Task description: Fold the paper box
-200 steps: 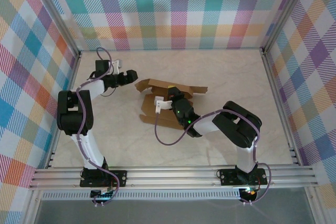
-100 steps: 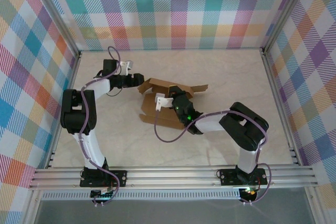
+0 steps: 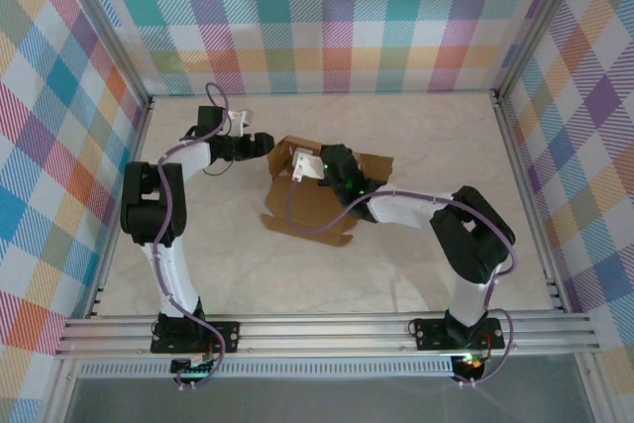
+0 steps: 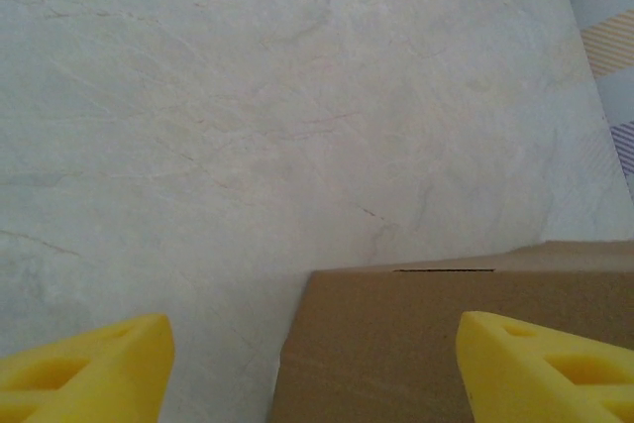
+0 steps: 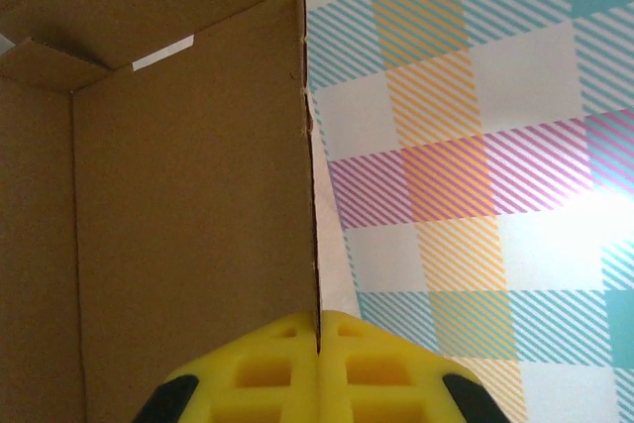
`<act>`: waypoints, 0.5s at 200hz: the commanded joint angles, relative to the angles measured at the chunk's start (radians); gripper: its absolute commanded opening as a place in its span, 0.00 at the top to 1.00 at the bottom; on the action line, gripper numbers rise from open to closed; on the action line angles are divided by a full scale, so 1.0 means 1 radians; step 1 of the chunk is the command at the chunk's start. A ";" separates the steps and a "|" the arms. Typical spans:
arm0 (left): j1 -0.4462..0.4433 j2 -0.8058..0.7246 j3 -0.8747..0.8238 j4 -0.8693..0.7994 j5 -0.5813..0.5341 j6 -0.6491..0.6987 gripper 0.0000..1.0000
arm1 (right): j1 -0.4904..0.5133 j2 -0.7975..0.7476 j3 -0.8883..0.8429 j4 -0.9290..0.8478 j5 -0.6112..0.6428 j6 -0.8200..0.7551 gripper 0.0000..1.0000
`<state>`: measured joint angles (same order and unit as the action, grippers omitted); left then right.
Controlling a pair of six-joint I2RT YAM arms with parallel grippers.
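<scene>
Spread fingers (image 4: 84,369), seemingly astride paper box (image 4: 396,344)

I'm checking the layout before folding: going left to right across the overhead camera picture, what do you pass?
left arm's elbow → left claw → paper box → right arm's elbow

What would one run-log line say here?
left gripper: open, at paper box edge | right gripper: shut on its upright wall | fold: partly done
</scene>
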<state>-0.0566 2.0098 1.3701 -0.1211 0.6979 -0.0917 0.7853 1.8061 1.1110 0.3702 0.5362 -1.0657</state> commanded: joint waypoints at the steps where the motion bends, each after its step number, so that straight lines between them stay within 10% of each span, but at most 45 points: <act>1: -0.006 0.025 0.054 -0.049 0.011 -0.009 0.21 | -0.010 0.051 0.062 -0.207 -0.064 0.106 1.00; 100: -0.001 0.049 0.077 -0.052 -0.008 -0.009 0.03 | -0.091 0.121 0.324 -0.578 -0.196 0.324 1.00</act>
<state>-0.0566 2.0472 1.4254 -0.1528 0.6804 -0.1162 0.7128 1.8801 1.3823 0.0025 0.4389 -0.8558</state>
